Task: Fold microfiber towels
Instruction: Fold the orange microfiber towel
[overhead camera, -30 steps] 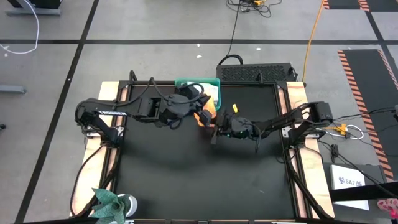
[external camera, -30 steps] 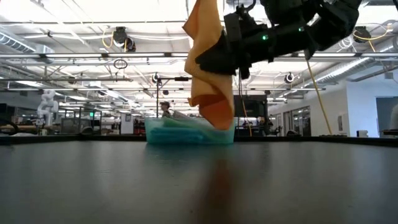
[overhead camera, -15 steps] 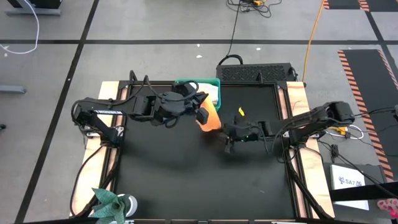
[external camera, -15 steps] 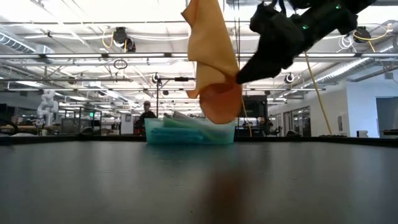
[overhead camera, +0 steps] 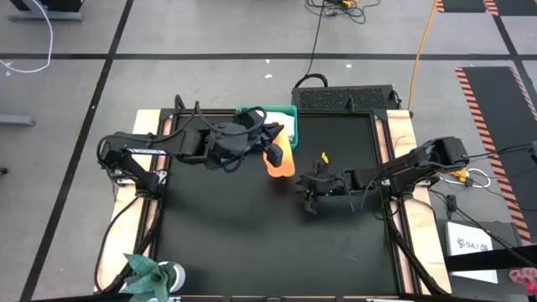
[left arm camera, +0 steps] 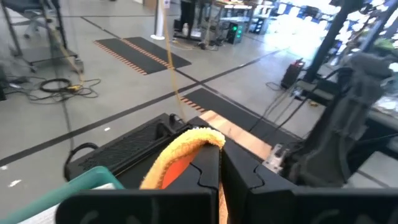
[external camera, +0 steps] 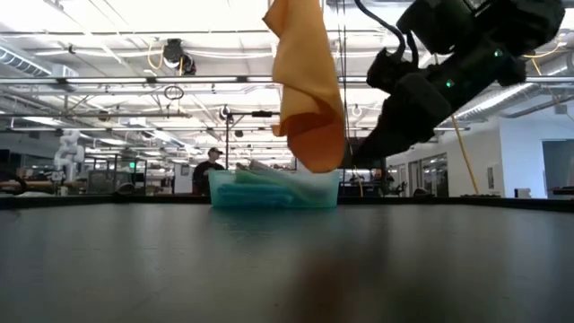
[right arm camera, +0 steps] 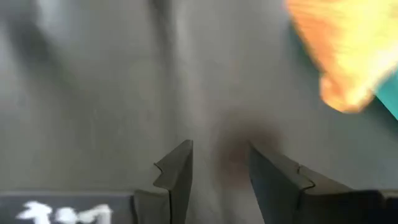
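Orange-yellow towel [external camera: 307, 85] suspended from the left claw [overhead camera: 273, 154], seen against the teal bin [overhead camera: 270, 111] as landmark. In the low view the top of the towel and the left claw run off the upper edge, so the grip itself is cut off there; in the left wrist view the two dark fingers [left arm camera: 205, 180] stand pressed together with a fold of orange-yellow cloth [left arm camera: 183, 152] bulging out between and over them, so the claw is clamped on the towel. The bin's contents [external camera: 269, 176] show only as a pale teal and light heap above its rim in the low view; the separate cloths cannot be told apart.

Compared with a second ago, the right claw [overhead camera: 312, 201] has drawn away from the towel: it was then just beside the cloth, close to the bin's front corner, and now hangs well clear of the bin over the bare dark surface [overhead camera: 235, 235]. Its fingers [right arm camera: 177, 171] stand apart with nothing between them. The towel has stayed just in front of the bin's right front corner, still held up by the left claw.

The towel hangs in loose vertical folds, narrow above and bunched to a rounded lobe below, its lowest point level with the bin's rim and clear of the surface.
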